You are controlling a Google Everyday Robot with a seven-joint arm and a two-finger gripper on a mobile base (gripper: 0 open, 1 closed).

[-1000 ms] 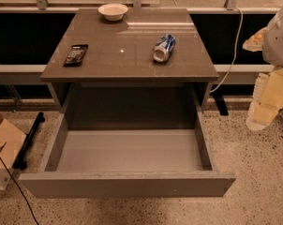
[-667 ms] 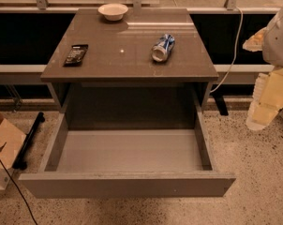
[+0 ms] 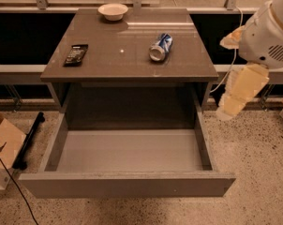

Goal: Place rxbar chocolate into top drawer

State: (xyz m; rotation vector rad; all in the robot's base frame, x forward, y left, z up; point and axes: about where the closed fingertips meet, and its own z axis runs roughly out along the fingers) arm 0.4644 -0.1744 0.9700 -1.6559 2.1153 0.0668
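The rxbar chocolate (image 3: pixel 76 54) is a small flat black bar lying on the left side of the brown cabinet top (image 3: pixel 127 62). The top drawer (image 3: pixel 127 184) is pulled wide open toward me and its grey floor is bare. My gripper (image 3: pixel 227 110) hangs at the end of the cream-coloured arm to the right of the cabinet. It points down off to the right of the cabinet, above the level of the cabinet top and far from the bar. It holds nothing that I can see.
A crushed blue-and-silver can (image 3: pixel 160 47) lies right of centre on the cabinet top. A white bowl (image 3: pixel 113 11) stands at the back edge. A cardboard box (image 3: pixel 2 146) and a black bar (image 3: pixel 30 139) lie on the floor at the left.
My arm and gripper have moved a little to the left, closer to the cabinet's right side. The can has shifted slightly left; the bar, bowl and drawer have not moved.
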